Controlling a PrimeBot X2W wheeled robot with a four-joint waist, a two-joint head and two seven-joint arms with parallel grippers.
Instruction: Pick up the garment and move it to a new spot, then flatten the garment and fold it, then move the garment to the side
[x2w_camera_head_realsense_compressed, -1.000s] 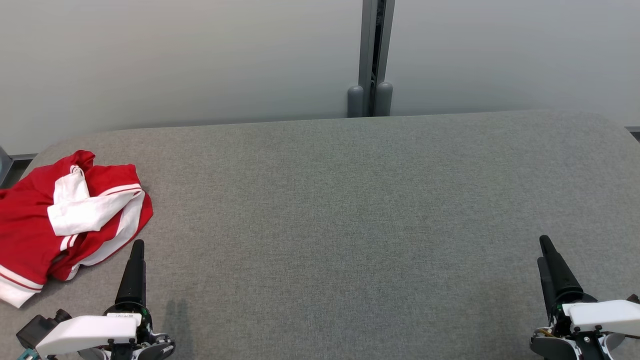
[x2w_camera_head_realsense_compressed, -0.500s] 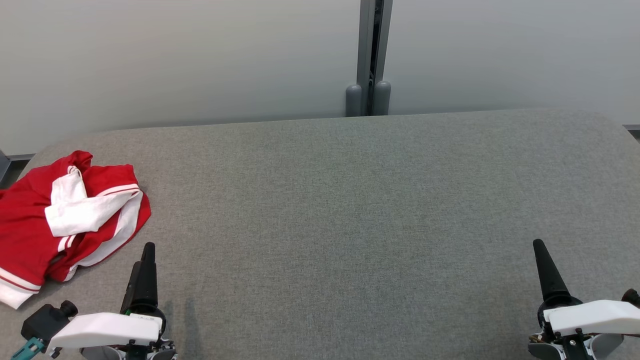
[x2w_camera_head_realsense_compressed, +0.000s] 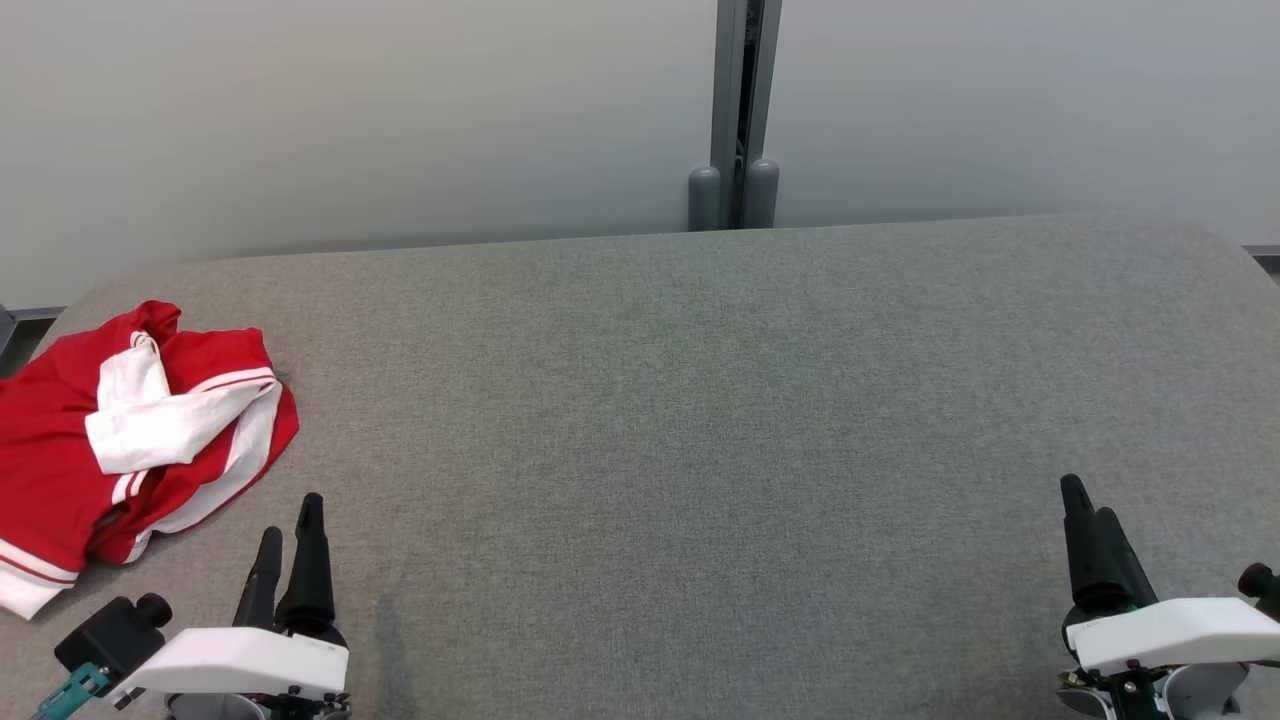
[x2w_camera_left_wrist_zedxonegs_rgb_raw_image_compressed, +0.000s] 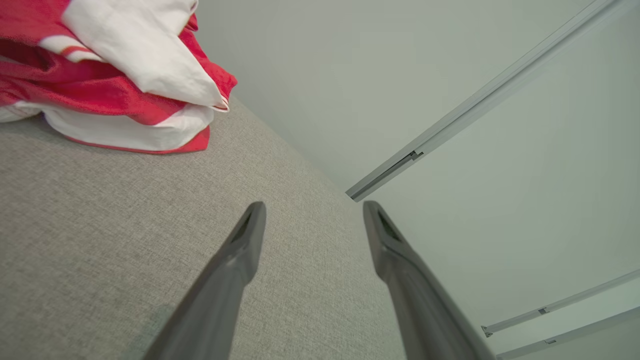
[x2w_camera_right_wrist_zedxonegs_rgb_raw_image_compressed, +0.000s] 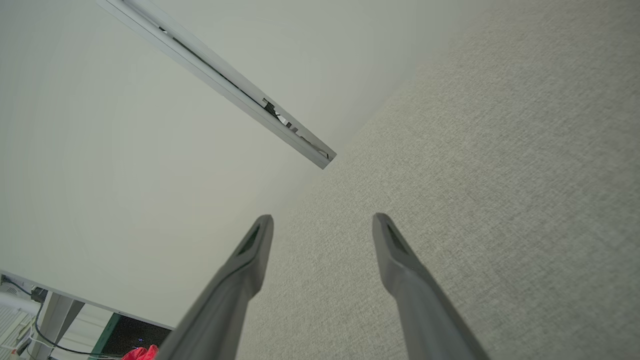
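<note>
Shows the task at its very start: red-and-white garment (x2w_camera_head_realsense_compressed: 130, 440) crumpled in a heap at the left end of the grey bench (x2w_camera_head_realsense_compressed: 700, 400), not yet lifted, moved, flattened, folded or set aside. Places the left end effector (x2w_camera_head_realsense_compressed: 291, 518) near the heap, fingers spread wide, empty; right end effector (x2w_camera_head_realsense_compressed: 1088, 498) well apart at the far right, equally wide and empty

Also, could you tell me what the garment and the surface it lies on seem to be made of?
Garment: soft red-and-white fabric, probably a jersey knit, matte; it crumples in loose folds.
Table surface: grey woven upholstery-like cloth, matte; a fine weave shows close up.
</note>
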